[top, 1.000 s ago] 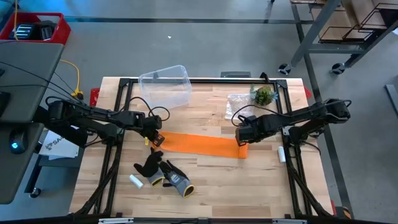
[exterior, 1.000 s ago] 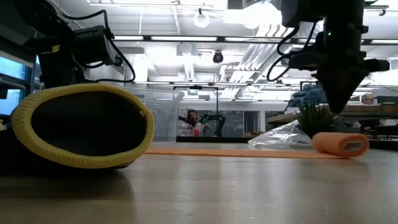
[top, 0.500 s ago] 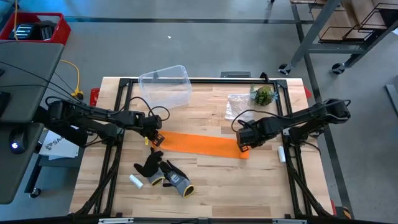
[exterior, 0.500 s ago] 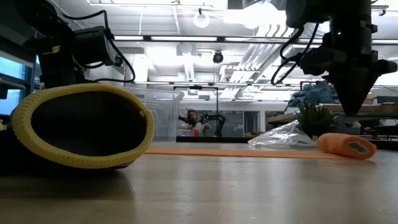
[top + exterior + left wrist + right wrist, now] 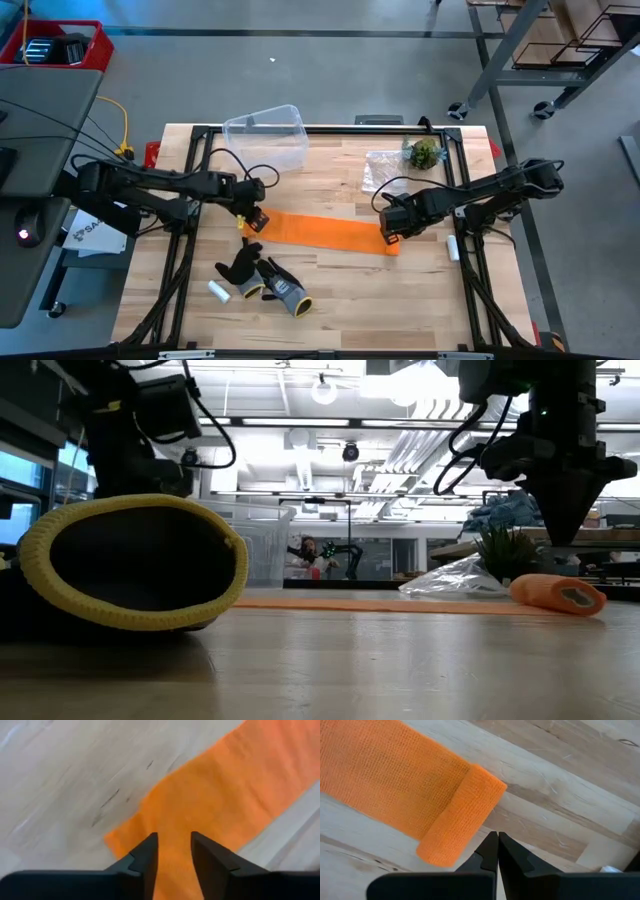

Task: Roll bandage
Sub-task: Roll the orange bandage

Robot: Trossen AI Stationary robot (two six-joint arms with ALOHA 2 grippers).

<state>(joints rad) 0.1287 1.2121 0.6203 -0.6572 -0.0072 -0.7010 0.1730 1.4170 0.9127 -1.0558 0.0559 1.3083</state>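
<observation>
One bandage [image 5: 330, 233] lies flat across the middle of the counter [image 5: 330, 300], a long orange strip running from the left hand [image 5: 254, 217] toward the right hand [image 5: 388, 231], with a short rolled stub at its right end. The left hand hangs over the strip's loose left end, its two fingers [image 5: 147, 857] a little apart with orange fabric showing in the gap between them; whether they touch the cloth cannot be made out. The right hand sits just beside the rolled end, on the side toward the counter's right edge, its fingers [image 5: 489, 851] pressed together with nothing between them and the roll lying free just ahead of the tips. In the low view the roll [image 5: 557, 593] rests on the wood below the right hand. There are two arms, one bandage, one clear plastic tub [image 5: 267, 138] near the far edge, one crumpled clear bag [image 5: 383, 165] with one small green plant [image 5: 424, 153] toward the far right corner, a pair of black, grey and yellow gloves [image 5: 264, 279] near the front left, and two small white cylinders, one [image 5: 218, 292] beside the gloves and one [image 5: 452, 247] at the right edge. A glove cuff [image 5: 130, 565] fills the near left of the low view and hides much of the counter behind it.
</observation>
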